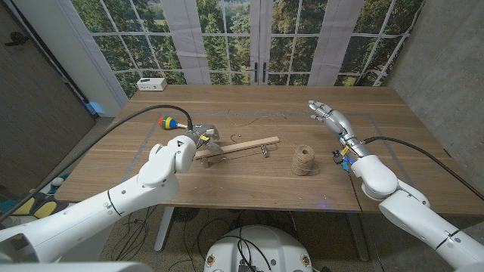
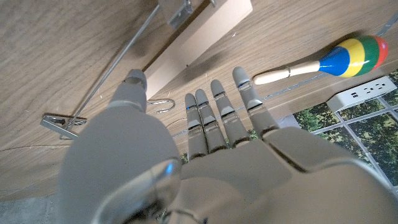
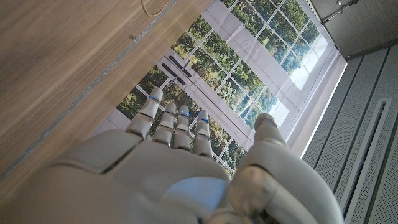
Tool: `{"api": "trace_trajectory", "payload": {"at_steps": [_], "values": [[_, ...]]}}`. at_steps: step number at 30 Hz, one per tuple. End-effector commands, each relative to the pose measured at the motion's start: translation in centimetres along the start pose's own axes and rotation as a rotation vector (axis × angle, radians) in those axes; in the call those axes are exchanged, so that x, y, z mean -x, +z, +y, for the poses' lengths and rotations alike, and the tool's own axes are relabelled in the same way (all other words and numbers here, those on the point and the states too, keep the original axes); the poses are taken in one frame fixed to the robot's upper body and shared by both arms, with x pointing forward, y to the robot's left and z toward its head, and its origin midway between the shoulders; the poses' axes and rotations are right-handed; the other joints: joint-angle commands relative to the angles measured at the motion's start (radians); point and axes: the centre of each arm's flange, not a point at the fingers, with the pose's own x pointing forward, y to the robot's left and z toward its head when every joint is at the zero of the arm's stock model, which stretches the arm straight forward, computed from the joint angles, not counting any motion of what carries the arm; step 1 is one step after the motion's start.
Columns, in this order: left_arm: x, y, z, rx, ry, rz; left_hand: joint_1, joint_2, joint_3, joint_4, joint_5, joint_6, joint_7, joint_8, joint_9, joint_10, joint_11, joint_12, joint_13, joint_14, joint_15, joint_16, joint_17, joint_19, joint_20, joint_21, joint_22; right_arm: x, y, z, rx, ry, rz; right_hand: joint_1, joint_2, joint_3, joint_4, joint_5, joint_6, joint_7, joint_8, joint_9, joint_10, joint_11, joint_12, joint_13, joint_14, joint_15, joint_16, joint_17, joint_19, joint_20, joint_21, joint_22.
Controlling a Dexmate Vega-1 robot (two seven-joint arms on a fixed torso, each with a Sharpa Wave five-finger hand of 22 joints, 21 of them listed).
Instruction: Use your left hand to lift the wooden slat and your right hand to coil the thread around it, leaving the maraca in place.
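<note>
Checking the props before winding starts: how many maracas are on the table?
1. The maraca lies on the table's far left part, just beyond the left hand and apart from the wooden slat. Another could hide behind the left arm, though none shows.

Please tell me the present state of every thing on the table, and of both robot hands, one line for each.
Long pale wooden slat: lying on the table, not lifted.
Ball of brown thread: wound up, standing free.
Maraca with coloured stripes: lying on the table, untouched.
White power strip: at the far edge.
Left hand: part open, fingers partly bent, over the slat's end.
Right hand: open, holding nothing.
</note>
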Motion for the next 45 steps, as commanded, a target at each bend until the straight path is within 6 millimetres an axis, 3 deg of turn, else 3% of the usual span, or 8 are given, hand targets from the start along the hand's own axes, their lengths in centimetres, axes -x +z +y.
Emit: {"api": "trace_trajectory", "payload": {"at_steps": [1, 11, 18, 27, 42, 45], "values": [[-0.4, 0.2, -0.8, 0.010, -0.019, 0.011, 0.025, 0.007, 0.006, -0.011, -0.009, 0.013, -0.001, 0.005, 0.002, 0.011, 0.001, 0.005, 0.003, 0.017, -0.051, 0.012, 0.002, 0.022, 0.000, 0.011, 0.001, -0.1, -0.3, 0.0, -0.006, 0.001, 0.005, -0.008, 0.001, -0.002, 0.001, -0.002, 0.005, 0.001, -0.002, 0.002, 0.008, 0.002, 0.001, 0.005, 0.006, 0.001, -0.004, 0.003, 0.009, -0.003, -0.007, 0.003], [-0.7, 0.6, -1.3, -0.003, -0.028, 0.016, 0.044, 0.021, 0.007, -0.013, -0.016, 0.027, -0.003, 0.005, 0.003, 0.027, 0.001, 0.009, 0.006, 0.036, -0.060, 0.021, 0.003, 0.039, -0.004, 0.016, 0.000, -0.1, -0.7, -0.1, -0.017, -0.004, 0.010, -0.010, 0.002, -0.003, 0.002, -0.002, 0.006, 0.000, -0.003, 0.002, 0.009, -0.009, 0.000, 0.005, 0.007, 0.001, -0.004, 0.004, 0.010, -0.002, -0.010, 0.003], [-0.8, 0.9, -1.7, -0.007, -0.017, 0.031, 0.058, 0.020, 0.008, -0.017, -0.023, 0.042, -0.002, 0.007, 0.003, 0.044, -0.003, 0.012, 0.008, 0.054, -0.065, 0.020, -0.006, 0.063, -0.022, 0.023, -0.001, -0.2, -0.9, -0.2, -0.024, -0.006, 0.009, -0.012, 0.002, -0.004, 0.003, -0.002, 0.006, -0.001, -0.004, 0.002, 0.012, -0.002, -0.001, 0.006, 0.009, 0.002, -0.004, 0.004, 0.010, -0.002, -0.012, 0.003], [-1.0, 1.4, -2.1, -0.047, 0.014, 0.048, 0.069, 0.031, 0.014, -0.016, -0.029, 0.054, -0.005, 0.006, 0.003, 0.063, -0.009, 0.016, 0.011, 0.076, -0.074, 0.020, -0.013, 0.066, -0.022, 0.021, -0.002, -0.1, -1.3, -0.3, -0.033, -0.011, 0.010, -0.015, 0.001, -0.006, 0.004, -0.002, 0.006, -0.001, -0.005, 0.002, 0.013, 0.001, -0.002, 0.006, 0.010, 0.002, -0.005, 0.005, 0.011, -0.002, -0.014, 0.003], [-2.0, 1.4, -4.0, 0.004, -0.049, 0.051, 0.106, 0.045, 0.029, -0.023, -0.041, 0.086, -0.005, 0.010, 0.004, 0.098, -0.012, 0.022, 0.018, 0.122, -0.087, 0.018, -0.026, 0.132, -0.041, 0.042, -0.004, -0.1, -1.6, -0.6, -0.040, -0.016, 0.017, -0.020, 0.002, -0.007, 0.007, -0.002, 0.008, -0.001, -0.006, 0.003, 0.018, 0.002, -0.002, 0.006, 0.016, 0.003, -0.004, 0.006, 0.014, -0.003, -0.017, 0.004], [-2.1, 1.4, -4.1, 0.008, -0.028, 0.040, 0.152, 0.089, 0.058, -0.030, -0.043, 0.111, 0.000, 0.015, 0.005, 0.124, -0.006, 0.027, 0.022, 0.173, -0.092, 0.031, -0.025, 0.144, -0.038, 0.045, -0.005, -0.2, -1.7, -0.6, -0.040, -0.016, 0.019, -0.020, 0.003, -0.008, 0.007, -0.002, 0.008, -0.001, -0.006, 0.003, 0.018, 0.002, -0.002, 0.006, 0.016, 0.003, -0.004, 0.006, 0.014, -0.004, -0.018, 0.004]]}}
